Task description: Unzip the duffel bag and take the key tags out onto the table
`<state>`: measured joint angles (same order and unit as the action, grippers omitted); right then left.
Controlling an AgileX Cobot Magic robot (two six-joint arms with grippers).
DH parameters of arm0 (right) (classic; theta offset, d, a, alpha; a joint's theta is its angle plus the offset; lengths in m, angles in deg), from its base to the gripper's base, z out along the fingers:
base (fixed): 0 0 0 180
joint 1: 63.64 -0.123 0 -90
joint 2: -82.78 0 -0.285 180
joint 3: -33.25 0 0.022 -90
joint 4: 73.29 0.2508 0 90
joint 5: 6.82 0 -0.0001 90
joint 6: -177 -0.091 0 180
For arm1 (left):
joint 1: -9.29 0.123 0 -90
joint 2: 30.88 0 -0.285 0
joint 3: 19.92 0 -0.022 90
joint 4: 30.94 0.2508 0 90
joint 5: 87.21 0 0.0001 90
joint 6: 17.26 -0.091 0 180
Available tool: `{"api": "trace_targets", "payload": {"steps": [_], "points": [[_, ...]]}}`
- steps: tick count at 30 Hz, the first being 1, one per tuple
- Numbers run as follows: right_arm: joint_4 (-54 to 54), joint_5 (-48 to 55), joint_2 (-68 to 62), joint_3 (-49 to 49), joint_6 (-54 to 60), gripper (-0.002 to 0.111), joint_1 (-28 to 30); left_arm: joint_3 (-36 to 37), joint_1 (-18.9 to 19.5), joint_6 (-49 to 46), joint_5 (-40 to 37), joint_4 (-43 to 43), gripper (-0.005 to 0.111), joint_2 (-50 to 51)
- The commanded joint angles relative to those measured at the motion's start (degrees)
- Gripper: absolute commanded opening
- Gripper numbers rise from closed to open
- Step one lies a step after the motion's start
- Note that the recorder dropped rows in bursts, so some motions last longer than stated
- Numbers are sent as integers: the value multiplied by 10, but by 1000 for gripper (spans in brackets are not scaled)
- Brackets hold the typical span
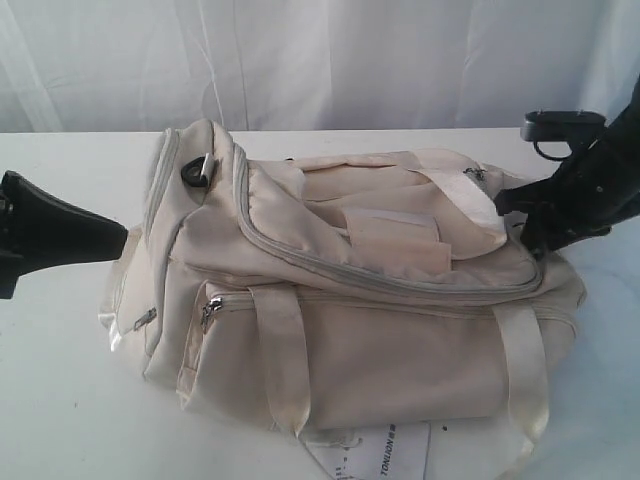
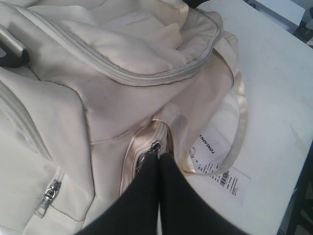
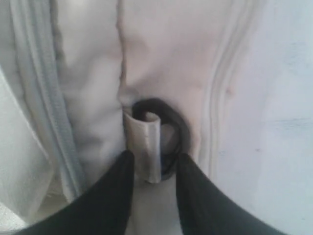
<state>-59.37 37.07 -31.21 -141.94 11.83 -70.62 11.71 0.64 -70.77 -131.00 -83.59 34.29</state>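
**Duffel zipped, both arms at its ends**

Exterior view. The duffel bag [image 1: 380,340] lies in the middle of the table [image 1: 60,400], in front of a white curtain [image 1: 300,60]. Its long axis runs across the view, one end toward each arm, and its top panel faces up. The grey top zipper [image 1: 400,285] runs closed along the whole curve that I can see, so the main compartment is sealed and its contents are hidden. The front pocket's zipper pull [image 1: 208,312] sits at the left end of its track. A white paper hang-tag [image 1: 385,455] lies flat on the table, partly under the bag's near edge. The left gripper [image 1: 122,236] hovers by the bag's left end and the right gripper [image 1: 512,222] is at its right end.

Left wrist view. The left gripper [image 2: 159,157] is clenched, its fingers pressed flat together. The tips hover above a small metal front-pocket pull [image 2: 155,147] between satin trim. The pull is not pinched.

Right wrist view. The right gripper [image 3: 152,159] straddles a cream fabric loop [image 3: 144,147] threaded through a black ring [image 3: 176,125] on the bag's end. One finger touches the loop. This close and blurred, I cannot tell whether the jaws are clamped or loose.
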Motion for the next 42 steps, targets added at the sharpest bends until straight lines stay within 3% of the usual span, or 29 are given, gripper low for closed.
{"api": "trace_targets", "payload": {"steps": [1,4,12,22,29,35,37,42], "points": [[-29,-1,33,-17,-27,56,13,-3,-1,-3,-10,-14,0,-1],[-28,-33,53,-26,-35,65,13,-3,-1,-3,-9,-14,0,0],[21,-78,37,-111,-16,65,-15,-3,-1,-5,-9,-13,0,0],[19,-11,-152,-309,-114,62,-32,-3,-1,-5,-10,-13,0,0],[23,65,-198,-324,-121,62,-32,-3,-1,-5,-18,-22,0,0],[52,70,-203,-323,-121,62,-32,-3,-1,-5,-19,-22,0,0],[71,70,-203,-323,-121,55,-32,-3,-1,-5,-19,-22,0,0],[92,72,-203,-323,-121,21,-32,-3,-1,-5,-19,-22,0,0]]}}
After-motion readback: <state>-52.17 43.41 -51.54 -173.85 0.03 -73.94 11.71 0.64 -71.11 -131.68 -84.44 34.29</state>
